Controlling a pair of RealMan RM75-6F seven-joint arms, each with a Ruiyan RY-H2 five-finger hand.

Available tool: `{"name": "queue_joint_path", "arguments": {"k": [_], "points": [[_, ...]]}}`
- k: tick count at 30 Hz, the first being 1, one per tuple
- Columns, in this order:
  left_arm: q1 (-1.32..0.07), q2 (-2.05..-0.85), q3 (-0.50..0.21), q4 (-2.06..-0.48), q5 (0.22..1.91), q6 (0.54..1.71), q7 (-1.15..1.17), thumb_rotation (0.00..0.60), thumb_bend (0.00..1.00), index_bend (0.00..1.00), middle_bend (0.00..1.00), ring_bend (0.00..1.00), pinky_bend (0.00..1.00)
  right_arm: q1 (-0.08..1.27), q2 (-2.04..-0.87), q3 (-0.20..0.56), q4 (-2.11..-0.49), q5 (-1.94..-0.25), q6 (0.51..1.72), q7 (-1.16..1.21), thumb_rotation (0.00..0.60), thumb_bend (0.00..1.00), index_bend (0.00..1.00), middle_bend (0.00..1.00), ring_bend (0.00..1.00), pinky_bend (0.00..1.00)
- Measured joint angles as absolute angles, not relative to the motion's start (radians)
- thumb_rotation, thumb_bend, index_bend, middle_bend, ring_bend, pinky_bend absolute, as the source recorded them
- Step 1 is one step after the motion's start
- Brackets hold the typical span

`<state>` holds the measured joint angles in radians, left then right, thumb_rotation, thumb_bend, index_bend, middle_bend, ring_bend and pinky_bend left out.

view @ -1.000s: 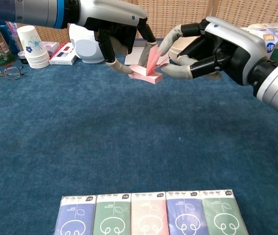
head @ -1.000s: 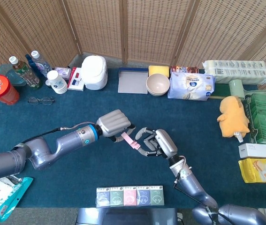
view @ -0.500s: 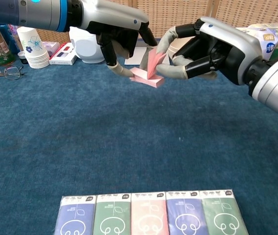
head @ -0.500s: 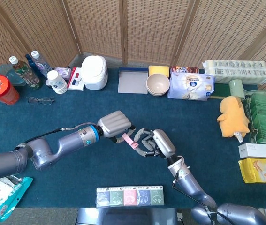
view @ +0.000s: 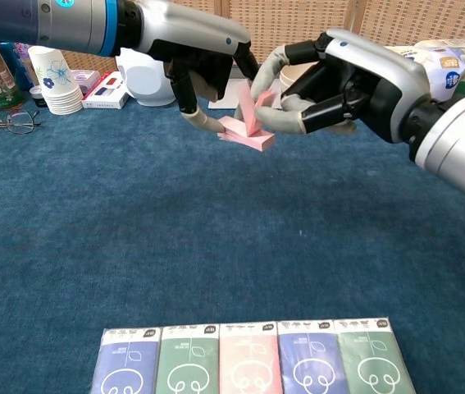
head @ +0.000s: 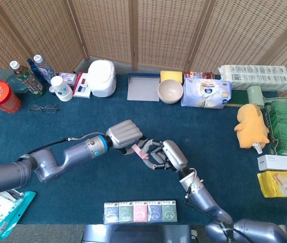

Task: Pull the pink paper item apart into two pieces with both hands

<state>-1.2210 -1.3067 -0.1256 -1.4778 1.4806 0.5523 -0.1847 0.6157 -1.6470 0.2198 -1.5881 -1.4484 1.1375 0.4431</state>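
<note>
Robot hand left (view: 203, 70) and right (view: 339, 82) grip unlabelled pink paper (view: 247, 127).

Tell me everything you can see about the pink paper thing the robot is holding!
The pink paper item is a small, thin-looking, pale pink folded piece. One flat part lies level and another flap sticks up from it. It is held up above the blue table cover, between the two hands. The left hand holds its left end, and the right hand pinches the raised flap. It looks still in one piece.
</note>
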Motion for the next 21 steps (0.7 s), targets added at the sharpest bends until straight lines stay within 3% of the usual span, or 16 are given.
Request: {"name": "queue_joint_path", "arguments": {"k": [21], "points": [[-1.209,-1.294,-0.109,-1.46,1.487,0.573,-0.207,0.6,0.39,0.66,1.0,1.0,1.0,0.615,-1.629,0.219,-1.564,-1.426,1.127,0.468,0.6,0.38,0.45,1.0,1.0,1.0]]}}
